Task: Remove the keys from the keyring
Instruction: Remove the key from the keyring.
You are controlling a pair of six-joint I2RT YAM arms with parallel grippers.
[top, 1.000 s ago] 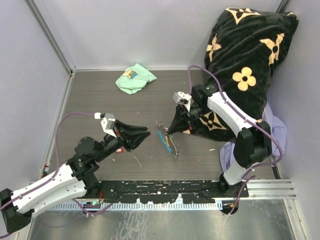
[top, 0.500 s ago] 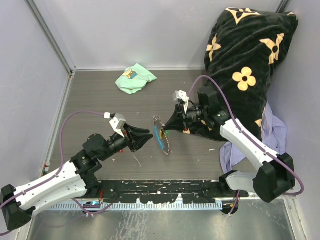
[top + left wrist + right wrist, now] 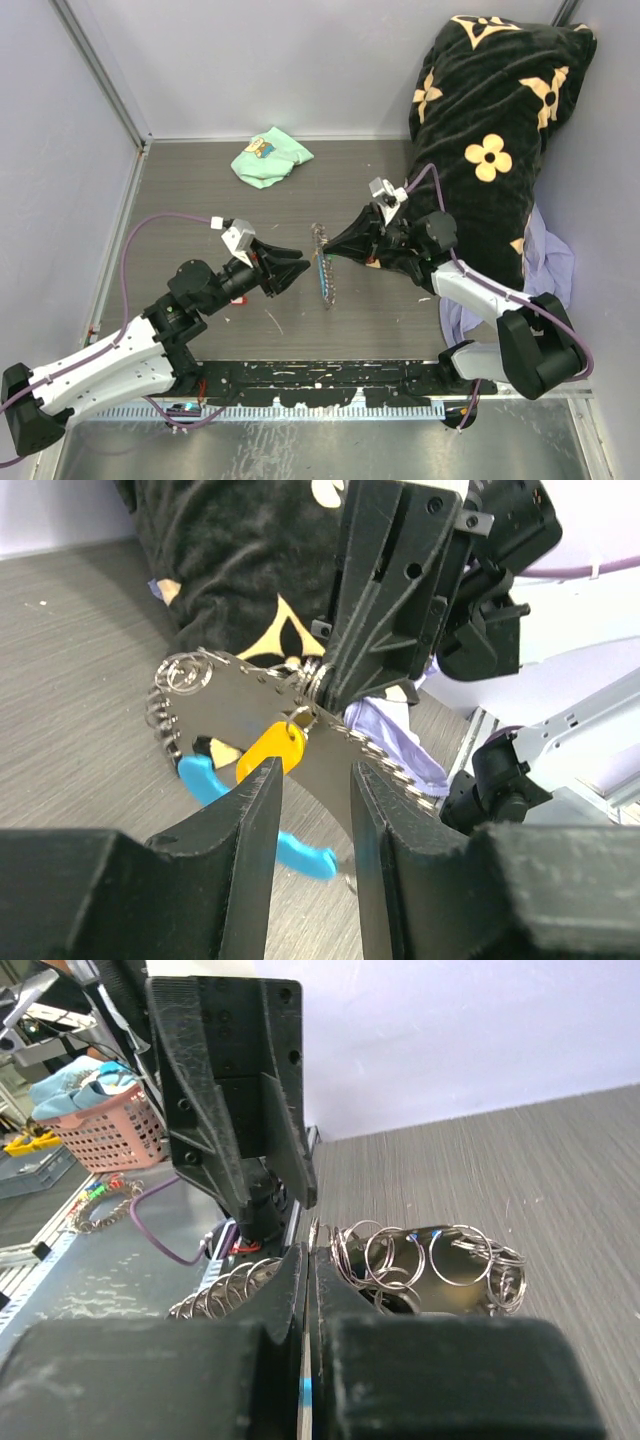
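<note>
Just changed: left gripper (image 3: 300, 268) closer to the keyring (image 3: 322, 266) than a moment ago, now just beside it, and opened a tiny bit more. Right gripper (image 3: 327, 249) turned and carried the keyring a little toward the left side.
What that means: most likely getting ready to pinch one key and pull it. No key off yet.
Left gripper: fingers apart, holding nothing. Yellow-tagged key (image 3: 272, 758) just ahead of the fingertips.
Right gripper: fingers pressed together, clamped on the silvery ring part of the keyring.
Keyring: held up over the middle of the table (image 3: 200, 190), between the two grippers. Blue fob (image 3: 300, 850) hanging below.
Keys: on the keyring. Only the yellow tag easy to see, the others too small to tell.
Pink basket (image 3: 100, 1130): far off behind the left arm, not on the table. Something light blue inside, cannot tell what.
Also there: green cloth (image 3: 270, 158) by the far edge, black flowery blanket (image 3: 500, 130) in the far right corner.
</note>
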